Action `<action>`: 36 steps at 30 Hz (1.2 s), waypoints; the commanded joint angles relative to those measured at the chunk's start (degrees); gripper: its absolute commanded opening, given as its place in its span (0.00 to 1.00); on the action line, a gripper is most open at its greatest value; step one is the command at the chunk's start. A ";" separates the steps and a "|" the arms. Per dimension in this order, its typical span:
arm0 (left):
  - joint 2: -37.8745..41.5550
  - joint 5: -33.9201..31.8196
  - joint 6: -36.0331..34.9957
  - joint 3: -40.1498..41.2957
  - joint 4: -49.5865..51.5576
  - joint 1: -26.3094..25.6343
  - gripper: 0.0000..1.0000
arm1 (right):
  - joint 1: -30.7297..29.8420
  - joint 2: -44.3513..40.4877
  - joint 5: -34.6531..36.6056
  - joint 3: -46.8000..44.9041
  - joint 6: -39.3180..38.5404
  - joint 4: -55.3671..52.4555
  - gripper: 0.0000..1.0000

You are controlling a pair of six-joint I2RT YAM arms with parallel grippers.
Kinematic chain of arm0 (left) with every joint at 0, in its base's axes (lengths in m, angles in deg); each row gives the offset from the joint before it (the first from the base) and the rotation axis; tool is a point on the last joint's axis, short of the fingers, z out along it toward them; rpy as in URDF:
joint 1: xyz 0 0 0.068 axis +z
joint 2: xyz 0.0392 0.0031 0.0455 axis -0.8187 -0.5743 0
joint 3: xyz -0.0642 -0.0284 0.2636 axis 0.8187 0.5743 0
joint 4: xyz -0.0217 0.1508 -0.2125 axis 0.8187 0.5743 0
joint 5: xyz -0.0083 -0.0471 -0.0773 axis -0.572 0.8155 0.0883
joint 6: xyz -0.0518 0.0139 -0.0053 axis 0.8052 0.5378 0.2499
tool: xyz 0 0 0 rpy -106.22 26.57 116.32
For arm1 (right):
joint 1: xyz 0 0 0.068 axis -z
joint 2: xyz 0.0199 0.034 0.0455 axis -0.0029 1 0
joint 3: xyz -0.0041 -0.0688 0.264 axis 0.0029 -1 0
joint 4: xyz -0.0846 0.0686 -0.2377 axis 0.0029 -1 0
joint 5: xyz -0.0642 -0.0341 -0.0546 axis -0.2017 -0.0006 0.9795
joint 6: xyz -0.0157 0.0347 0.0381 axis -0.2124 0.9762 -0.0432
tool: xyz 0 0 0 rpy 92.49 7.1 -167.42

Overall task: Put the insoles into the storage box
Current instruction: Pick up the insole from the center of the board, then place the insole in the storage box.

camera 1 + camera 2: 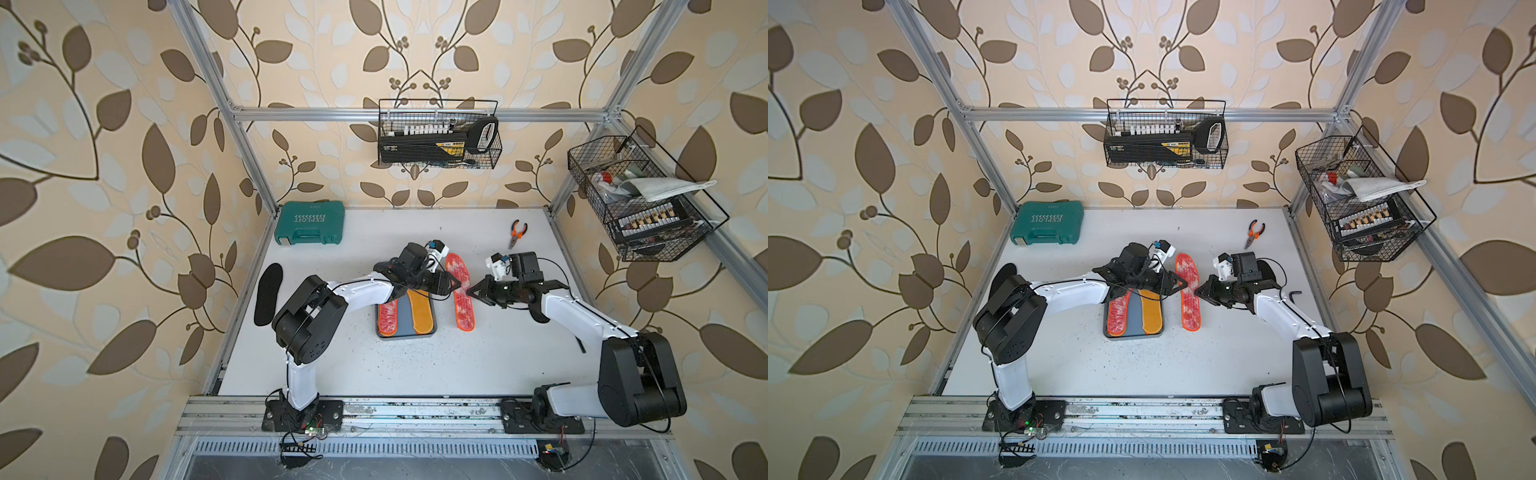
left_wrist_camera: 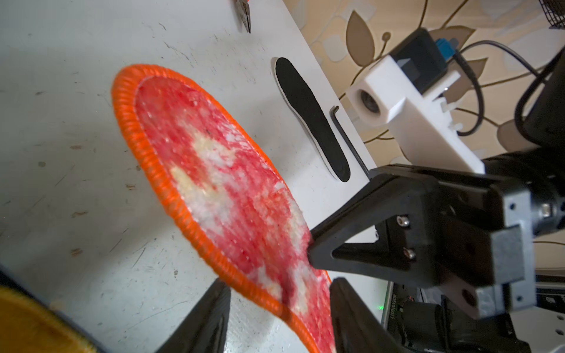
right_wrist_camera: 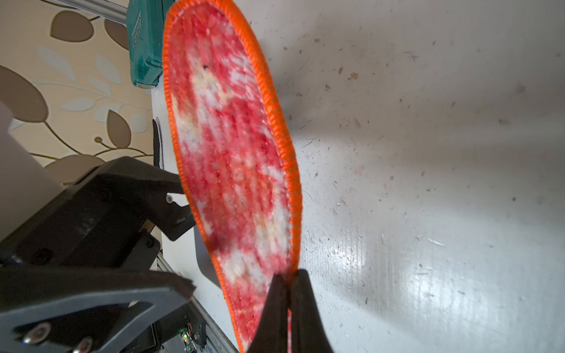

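Note:
The blue-grey storage box (image 1: 404, 322) sits mid-table and holds a red-white insole (image 1: 388, 318) and a mustard-yellow insole (image 1: 420, 316). To its right, another red-white insole (image 1: 460, 291) with orange edging is raised off the table. My right gripper (image 3: 289, 305) is shut on its right edge. My left gripper (image 2: 279, 318) is open, its two fingers either side of the opposite edge with a gap showing. A black insole (image 1: 268, 299) lies at the table's left edge. Another black insole (image 2: 312, 119) lies near the right edge, mostly hidden by the right arm in both top views.
A green tool case (image 1: 311, 223) stands at the back left and orange-handled pliers (image 1: 517, 232) lie at the back right. A hex key (image 2: 348, 137) lies beside the right black insole. Black wire baskets (image 1: 438, 135) (image 1: 640, 199) hang on the back and right frame.

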State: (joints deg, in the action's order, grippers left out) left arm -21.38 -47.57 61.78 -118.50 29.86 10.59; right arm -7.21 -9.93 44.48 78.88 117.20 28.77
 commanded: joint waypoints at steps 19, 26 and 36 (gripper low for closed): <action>4.91 -0.83 0.88 -3.69 7.35 -0.55 0.00 | -0.10 -4.30 1.15 0.13 -1.99 -0.24 0.28; 15.71 -3.77 2.56 0.79 12.45 0.68 0.00 | -0.18 -9.74 4.16 -0.57 -4.01 -0.02 0.59; 31.01 3.60 8.17 17.75 8.56 14.19 0.00 | -5.10 -9.70 4.02 -4.52 -6.52 11.34 0.68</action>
State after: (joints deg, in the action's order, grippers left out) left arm 7.75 -48.03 68.27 -104.25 40.97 22.22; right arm -9.49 -20.48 48.52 75.38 113.13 34.87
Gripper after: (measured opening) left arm 0.065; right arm 0.678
